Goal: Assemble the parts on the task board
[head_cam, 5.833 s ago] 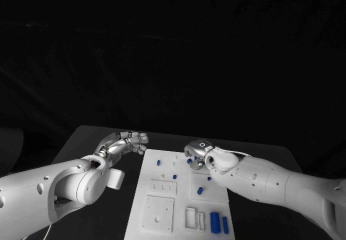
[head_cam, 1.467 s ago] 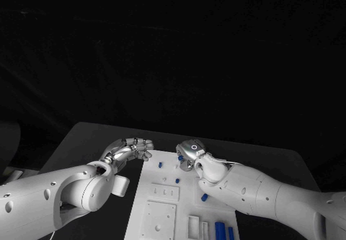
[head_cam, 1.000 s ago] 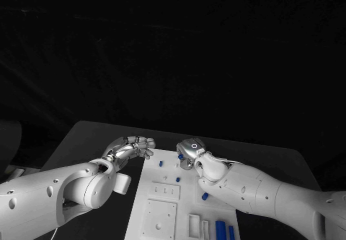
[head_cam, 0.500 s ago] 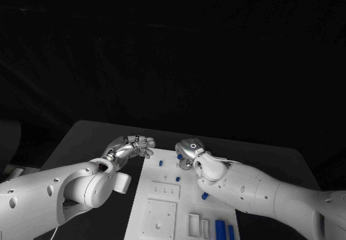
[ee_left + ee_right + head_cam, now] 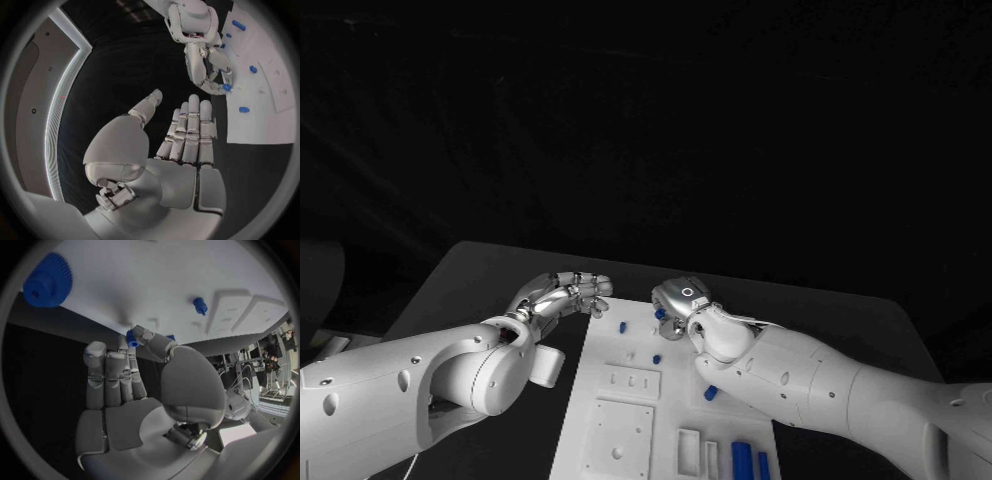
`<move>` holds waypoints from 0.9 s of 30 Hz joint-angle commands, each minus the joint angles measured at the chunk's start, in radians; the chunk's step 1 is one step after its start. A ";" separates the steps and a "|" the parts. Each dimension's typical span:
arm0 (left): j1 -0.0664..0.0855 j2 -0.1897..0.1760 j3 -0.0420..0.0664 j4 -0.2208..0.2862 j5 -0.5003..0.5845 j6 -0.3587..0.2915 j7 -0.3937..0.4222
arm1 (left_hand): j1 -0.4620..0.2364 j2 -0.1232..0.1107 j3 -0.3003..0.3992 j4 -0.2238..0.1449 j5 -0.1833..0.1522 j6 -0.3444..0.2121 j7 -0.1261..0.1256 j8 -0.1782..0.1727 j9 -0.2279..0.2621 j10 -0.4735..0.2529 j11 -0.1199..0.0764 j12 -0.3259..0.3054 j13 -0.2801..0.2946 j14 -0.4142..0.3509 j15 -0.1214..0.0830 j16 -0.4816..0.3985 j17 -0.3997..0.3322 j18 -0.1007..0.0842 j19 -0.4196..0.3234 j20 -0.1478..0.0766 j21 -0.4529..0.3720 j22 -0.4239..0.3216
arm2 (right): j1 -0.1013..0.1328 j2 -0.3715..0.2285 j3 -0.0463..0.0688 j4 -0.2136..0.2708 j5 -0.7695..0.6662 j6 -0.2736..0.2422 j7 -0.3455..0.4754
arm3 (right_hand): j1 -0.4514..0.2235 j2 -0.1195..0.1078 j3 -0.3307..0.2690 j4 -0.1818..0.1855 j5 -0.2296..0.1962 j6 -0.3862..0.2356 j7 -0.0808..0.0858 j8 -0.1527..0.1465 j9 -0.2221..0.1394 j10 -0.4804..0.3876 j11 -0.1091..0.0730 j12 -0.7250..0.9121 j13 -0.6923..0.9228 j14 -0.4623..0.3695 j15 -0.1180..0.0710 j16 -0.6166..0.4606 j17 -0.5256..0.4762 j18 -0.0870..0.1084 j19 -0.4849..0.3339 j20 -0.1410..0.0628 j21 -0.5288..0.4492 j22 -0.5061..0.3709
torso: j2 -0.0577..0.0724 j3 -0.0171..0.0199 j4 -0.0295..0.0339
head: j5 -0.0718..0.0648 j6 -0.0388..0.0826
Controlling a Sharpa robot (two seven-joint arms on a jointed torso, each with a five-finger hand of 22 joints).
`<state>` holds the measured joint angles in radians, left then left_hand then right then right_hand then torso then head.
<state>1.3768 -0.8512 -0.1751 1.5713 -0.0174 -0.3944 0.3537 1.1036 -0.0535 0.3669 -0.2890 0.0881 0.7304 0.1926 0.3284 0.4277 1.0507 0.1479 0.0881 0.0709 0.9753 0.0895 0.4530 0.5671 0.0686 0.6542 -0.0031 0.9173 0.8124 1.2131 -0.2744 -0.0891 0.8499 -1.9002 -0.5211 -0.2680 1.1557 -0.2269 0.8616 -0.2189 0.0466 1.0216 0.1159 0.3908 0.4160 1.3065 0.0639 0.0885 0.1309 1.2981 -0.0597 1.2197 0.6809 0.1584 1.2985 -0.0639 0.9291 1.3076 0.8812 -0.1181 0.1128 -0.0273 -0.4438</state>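
The white task board (image 5: pixel 612 346) lies lengthwise in the middle of the table. My right hand (image 5: pixel 681 306) is at the board's far end and pinches a small blue part (image 5: pixel 132 338) between thumb and a finger, low over the board (image 5: pixel 144 285). The left wrist view shows that blue part (image 5: pixel 227 87) at the right hand's (image 5: pixel 209 70) fingertips. My left hand (image 5: pixel 568 293) hovers beside the board's far-left corner. Its fingers (image 5: pixel 190 130) are stretched out with nothing in them.
A blue gear (image 5: pixel 47 280) and a blue peg (image 5: pixel 200 305) sit on the board. More blue pieces are scattered along it, such as a small peg (image 5: pixel 655 357), another (image 5: pixel 710 392) and two long cylinders (image 5: pixel 740 462) at the near end. Black table (image 5: pixel 473 280) surrounds the board.
Since the oldest frame both hands have moved a little at the board's far end, the left hand mostly down and the right hand mostly sideways. The whole picture has shifted since the oldest frame.
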 commanded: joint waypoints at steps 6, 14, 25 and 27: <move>0.002 0.002 0.001 0.002 -0.006 0.002 0.005 | 0.000 -0.010 -0.004 0.000 0.005 0.004 0.003 -0.007 -0.001 0.002 0.005 -0.006 -0.001 0.003 0.006 -0.007 0.002 0.020 -0.005 0.000 -0.006 -0.002 | -0.002 0.004 -0.001 -0.009 0.014 0.012 0.003 | 0.003 -0.035 -0.005 0.018 0.002 -0.032 0.011 -0.020 0.001 -0.036 0.011 -0.023 -0.006 0.003 0.022 -0.003 -0.010 0.103 -0.005 0.012 -0.008 0.006 | 0.000 -0.0017 -0.0003 | 0.002 0.002; 0.003 0.002 0.001 0.002 -0.006 0.001 0.006 | 0.000 -0.011 -0.004 0.000 0.005 0.004 0.003 -0.008 -0.002 0.002 0.006 -0.007 -0.001 0.003 0.007 -0.008 0.003 0.020 -0.005 0.000 -0.006 -0.002 | -0.001 0.004 -0.001 -0.007 0.024 0.023 0.009 | 0.005 -0.047 -0.010 0.027 0.002 -0.041 0.016 -0.025 -0.001 -0.049 0.016 -0.024 -0.008 0.002 0.026 -0.004 -0.014 0.103 -0.006 0.013 -0.011 0.003 | 0.001 -0.0015 -0.0011 | 0.002 0.002; 0.003 0.001 0.001 0.002 -0.006 0.001 0.005 | 0.001 -0.011 -0.004 0.000 0.005 0.004 0.003 -0.008 -0.002 0.003 0.006 -0.008 -0.001 0.004 0.007 -0.009 0.004 0.020 -0.005 0.000 -0.006 -0.002 | 0.000 0.004 -0.001 -0.004 0.031 0.018 0.011 | 0.007 -0.051 -0.013 0.030 0.002 -0.047 0.018 -0.027 -0.002 -0.057 0.018 -0.024 -0.010 0.002 0.028 -0.004 -0.017 0.103 -0.007 0.014 -0.013 0.002 | 0.001 -0.0019 -0.0005 | 0.003 0.001; 0.003 0.001 0.001 0.002 -0.006 0.001 0.005 | 0.001 -0.011 -0.004 0.000 0.005 0.004 0.003 -0.008 -0.002 0.003 0.006 -0.008 -0.001 0.004 0.007 -0.009 0.004 0.020 -0.005 0.000 -0.006 -0.002 | 0.000 0.004 -0.001 -0.003 0.031 0.013 0.011 | 0.008 -0.050 -0.013 0.030 0.002 -0.047 0.018 -0.027 -0.002 -0.058 0.018 -0.024 -0.010 0.002 0.028 -0.004 -0.017 0.103 -0.007 0.014 -0.013 0.002 | 0.001 -0.0018 -0.0005 | 0.003 0.001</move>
<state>1.3783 -0.8515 -0.1751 1.5711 -0.0177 -0.3945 0.3527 1.1036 -0.0535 0.3669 -0.2890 0.0881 0.7304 0.1926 0.3246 0.4269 1.0507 0.1479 0.0843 0.0709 0.9754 0.0895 0.4491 0.5698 0.0779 0.6542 -0.0031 0.9172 0.8123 1.2130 -0.2713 -0.0900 0.8449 -1.8702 -0.5147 -0.2648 1.1625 -0.2699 0.8514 -0.1930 0.0543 0.9812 0.1340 0.3676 0.4151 1.2556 0.0807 0.0693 0.1219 1.3019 -0.0389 1.2197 0.6642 0.1546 1.2895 -0.0550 0.9212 1.3075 0.8818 -0.1199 0.1122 -0.0242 -0.4425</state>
